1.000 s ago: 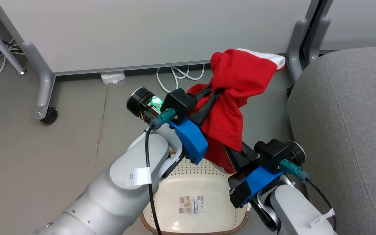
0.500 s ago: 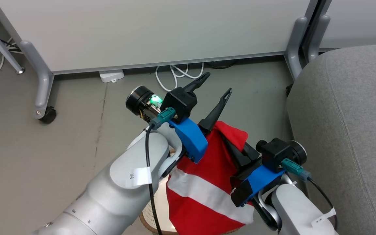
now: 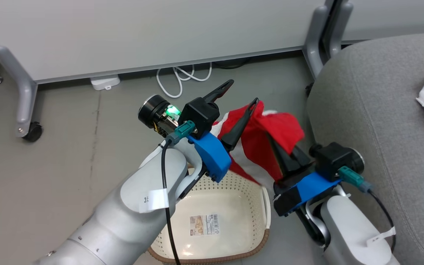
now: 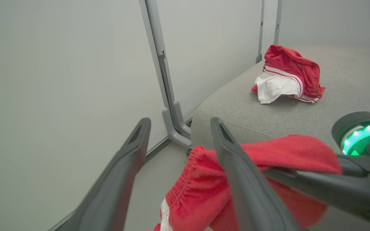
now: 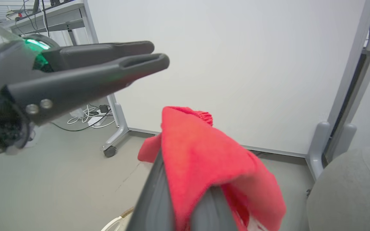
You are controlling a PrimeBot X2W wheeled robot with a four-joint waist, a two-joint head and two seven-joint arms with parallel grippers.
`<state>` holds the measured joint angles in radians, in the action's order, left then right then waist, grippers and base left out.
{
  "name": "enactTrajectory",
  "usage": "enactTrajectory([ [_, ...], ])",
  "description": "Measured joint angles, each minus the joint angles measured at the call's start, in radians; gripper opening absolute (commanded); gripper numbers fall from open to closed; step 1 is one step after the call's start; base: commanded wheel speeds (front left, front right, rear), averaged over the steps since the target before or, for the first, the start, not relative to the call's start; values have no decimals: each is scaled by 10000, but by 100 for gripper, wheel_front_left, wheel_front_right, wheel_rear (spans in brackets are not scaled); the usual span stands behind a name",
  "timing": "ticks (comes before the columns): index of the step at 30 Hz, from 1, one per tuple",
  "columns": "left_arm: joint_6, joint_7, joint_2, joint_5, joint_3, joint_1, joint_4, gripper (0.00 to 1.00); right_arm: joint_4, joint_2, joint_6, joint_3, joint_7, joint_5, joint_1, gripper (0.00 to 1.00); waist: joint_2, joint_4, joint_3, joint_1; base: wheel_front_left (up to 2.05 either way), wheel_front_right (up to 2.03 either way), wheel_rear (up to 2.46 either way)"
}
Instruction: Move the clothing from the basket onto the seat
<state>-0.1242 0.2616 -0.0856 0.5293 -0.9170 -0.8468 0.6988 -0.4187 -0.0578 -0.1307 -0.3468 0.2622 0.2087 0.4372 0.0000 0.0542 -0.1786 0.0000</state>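
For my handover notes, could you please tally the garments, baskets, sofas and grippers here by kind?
Garments: 2, held garment and resting garment
Basket: 1
Sofa: 1
Grippers: 2, left gripper and right gripper
Total: 6

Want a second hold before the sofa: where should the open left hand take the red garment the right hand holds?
Probably the gathered elastic edge of the red garment: it bunches thick and pokes out between the open fingers of the left hand. Come from the robot's left; the right hand pinches farther right.
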Motion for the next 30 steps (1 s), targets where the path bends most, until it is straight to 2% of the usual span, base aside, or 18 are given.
enactTrajectory([
  [13, 0, 0, -209, -291, -71, 346, -303, 100, 836, -88, 0, 1336, 0, -148, -74, 0, 0, -1280, -420, 0, 0, 0, 0],
  [30, 0, 0, -247, -750, -512, 657, -709, 100, 2103, -94, 0, 2778, 0, -293, -1096, 0, 1, -3275, -1091, 0, 0, 0, 0],
])
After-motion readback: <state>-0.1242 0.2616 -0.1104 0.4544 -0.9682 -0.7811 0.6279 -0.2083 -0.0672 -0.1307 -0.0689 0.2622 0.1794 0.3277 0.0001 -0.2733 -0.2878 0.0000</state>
